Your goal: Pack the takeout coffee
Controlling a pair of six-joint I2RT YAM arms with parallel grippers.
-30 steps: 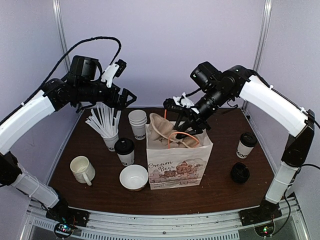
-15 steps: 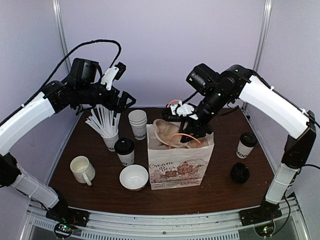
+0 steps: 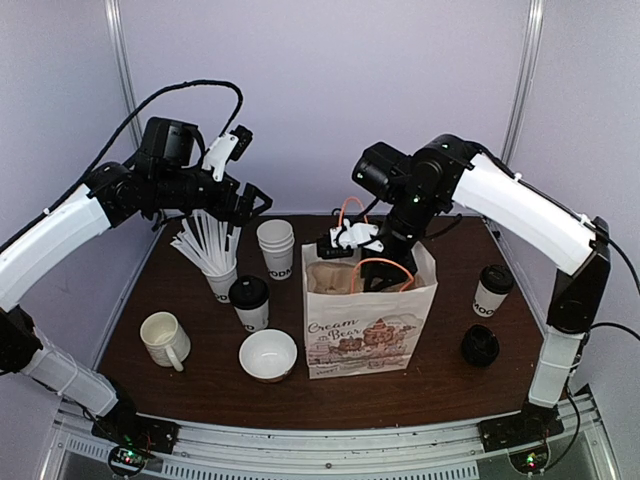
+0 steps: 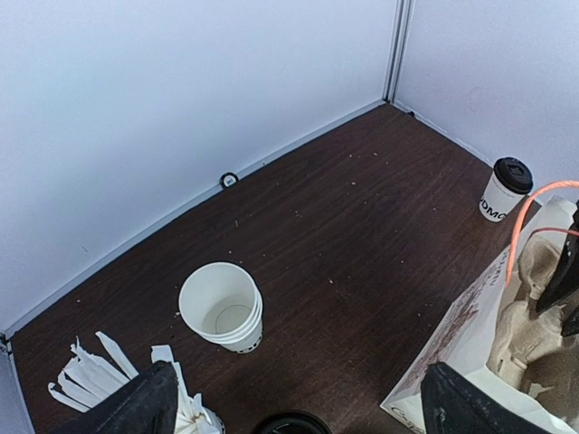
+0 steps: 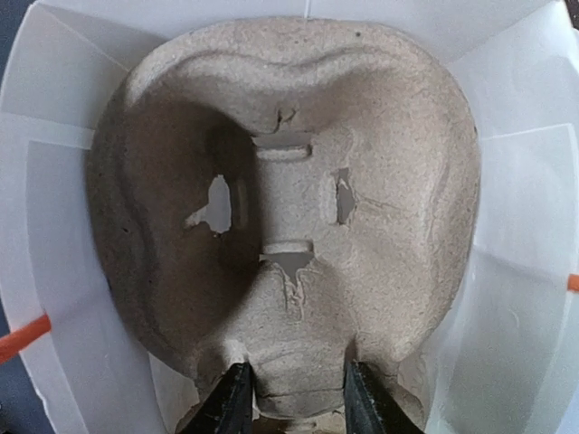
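One takeout coffee [image 3: 249, 303] with a black lid stands left of the printed paper bag [image 3: 370, 335]; a second [image 3: 491, 291] stands at the right, also seen in the left wrist view as the lidded cup [image 4: 505, 188]. My right gripper [image 3: 383, 256] reaches down into the bag's mouth, shut [image 5: 294, 402] on the near edge of a brown pulp cup carrier [image 5: 362, 136] that lies inside the bag's white walls [image 5: 507, 226]. My left gripper [image 3: 250, 200] hovers open and empty [image 4: 303, 398] high above the back left of the table.
A stack of lidless white cups [image 3: 276, 248] and a cup of paper-wrapped straws [image 3: 215, 250] stand at the back left. A white mug [image 3: 163, 338] and a white bowl [image 3: 268, 354] sit near the front left. A black round object [image 3: 480, 345] lies at the right.
My right gripper has turned and moved down, and the pulp carrier has gone from above the bag's rim into the bag. The bag now stands slightly further right. The left arm has barely moved.
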